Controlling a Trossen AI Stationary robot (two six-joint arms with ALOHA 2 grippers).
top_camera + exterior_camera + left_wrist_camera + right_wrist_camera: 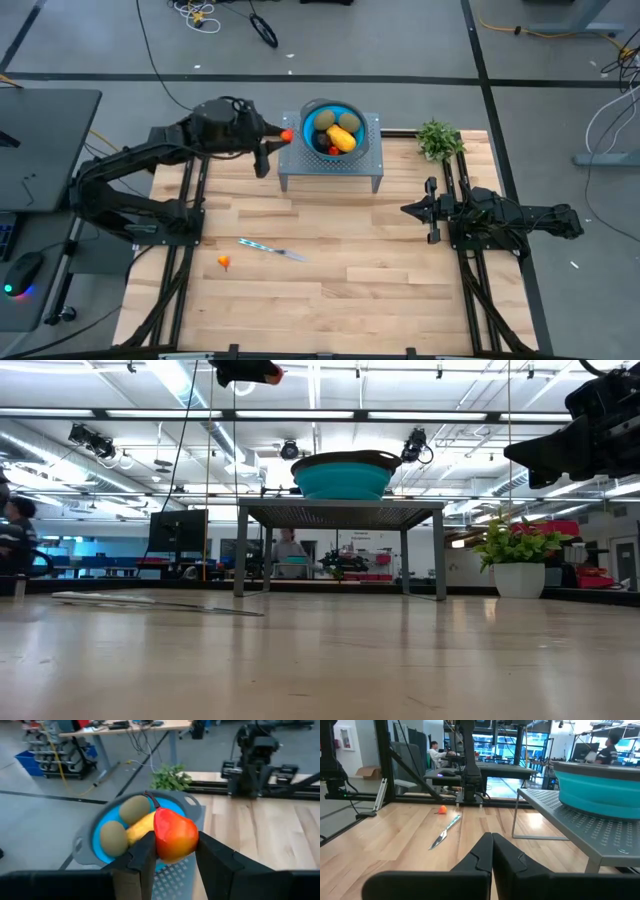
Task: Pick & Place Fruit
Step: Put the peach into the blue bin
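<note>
Beside the bowl point(331, 131) on its grey stand point(331, 172), the left claw point(281, 136) hangs raised off the tabletop point(340, 260) with its fingers clamped on a red-orange fruit point(174, 835), so I'd say the carry is nearly done and what's left is to move over the rim and let go. Two kiwis point(136, 808) and a yellow fruit point(141, 827) already lie in the bowl, while one small orange fruit point(224, 262) sits well apart on the tabletop near a knife point(272, 249). The left arm reaches level across toward the stand, and the right claw point(407, 210) waits closed and empty near the plant point(438, 139).
</note>
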